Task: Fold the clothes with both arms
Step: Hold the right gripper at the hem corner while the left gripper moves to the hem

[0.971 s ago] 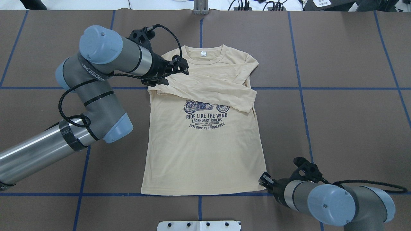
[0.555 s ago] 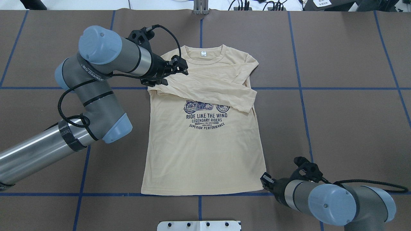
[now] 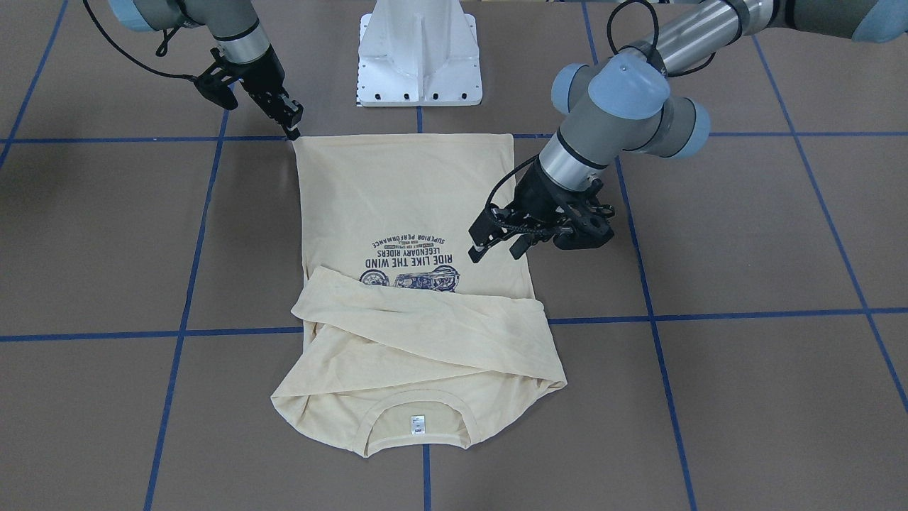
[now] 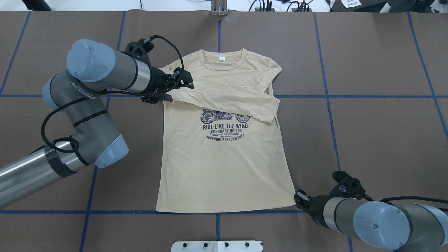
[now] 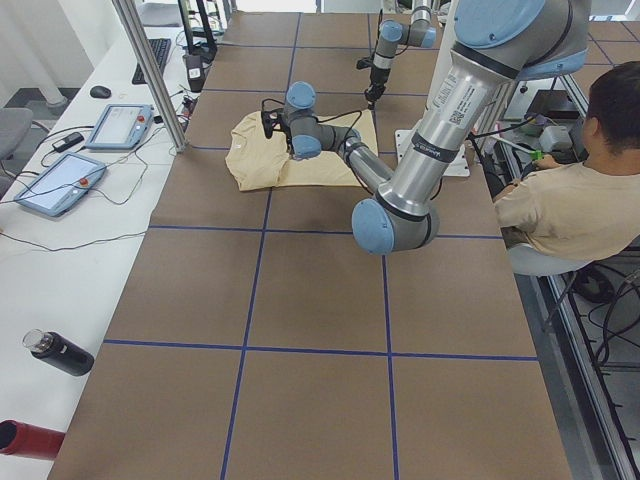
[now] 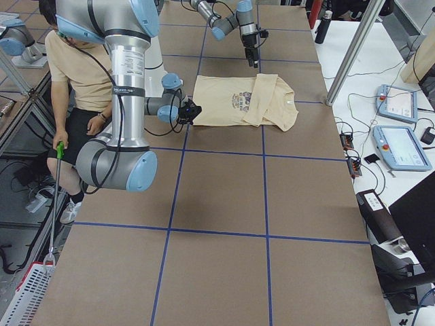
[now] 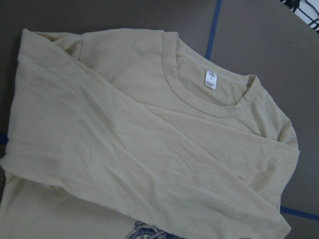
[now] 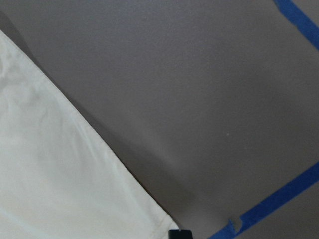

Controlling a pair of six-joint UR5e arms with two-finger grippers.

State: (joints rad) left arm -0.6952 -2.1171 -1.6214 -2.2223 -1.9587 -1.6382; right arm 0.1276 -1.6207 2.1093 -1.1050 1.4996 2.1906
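Logging T-shirt [image 4: 224, 168] flat and print-up on the tabletop [image 4: 378, 140], both sleeves [image 4: 238, 96] crossed over the chest just above the print. Long axis collar-to-hem, running straight out from the robot: collar far, hem near the base. Left arm [image 4: 105, 73] reaching in across the shirt's side edge, jaws spread and holding nothing, passing over the shoulder where the upper sleeve folds across. Going by the wrist view, seemingly above the cloth rather than on it. Right arm [image 4: 367, 220] low at the near end, jaws apparently pinched together on the hem corner [image 4: 292, 203] of its own side, tip meeting cloth in the front-facing view, actual bite hard to confirm. Opposite corners covered, then: left nearer the collar end, right nearer the hem end. Judging the left to be bound for the other hem corner, to fold the hem toward the collar, with cloth lying forward and inward of the right jaws, below and inward of the left. Expecting a descent and a close from the left before any paired lift.
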